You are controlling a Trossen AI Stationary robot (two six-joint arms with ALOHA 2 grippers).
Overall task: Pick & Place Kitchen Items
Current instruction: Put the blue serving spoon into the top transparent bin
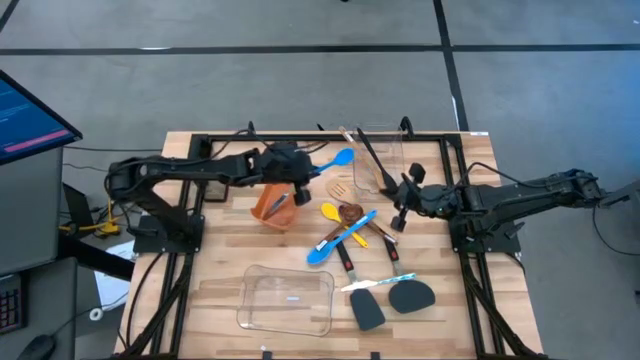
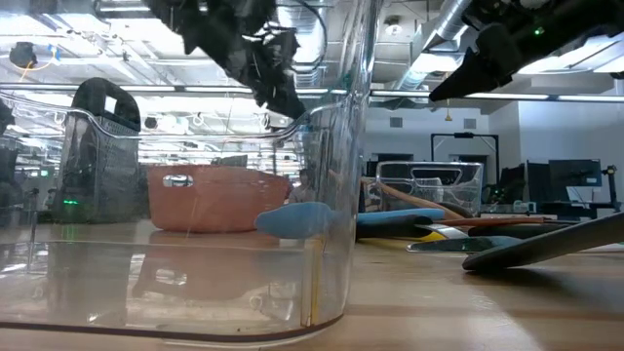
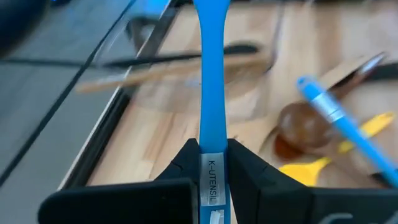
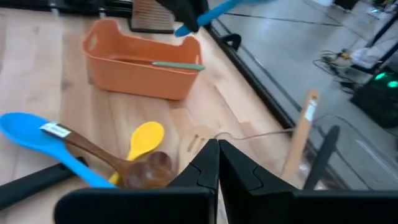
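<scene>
I'm holding a blue spoon (image 1: 338,160) by its handle in the left gripper (image 1: 303,176), above the orange bin (image 1: 272,203) | bin is carrying one slim utensil (image 4: 177,65) | right gripper (image 1: 404,200) is hanging closed, empty, near the utensil pile (image 1: 350,235) | clear container (image 1: 288,300) is sitting empty.

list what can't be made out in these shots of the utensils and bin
- Orange bin: in the high view the left gripper and its blue spoon cover part of it.
- Utensil pile: in the low view the clear container's wall is in front of a small part of it.
- Black spatulas: right wrist view cuts them off.
</scene>
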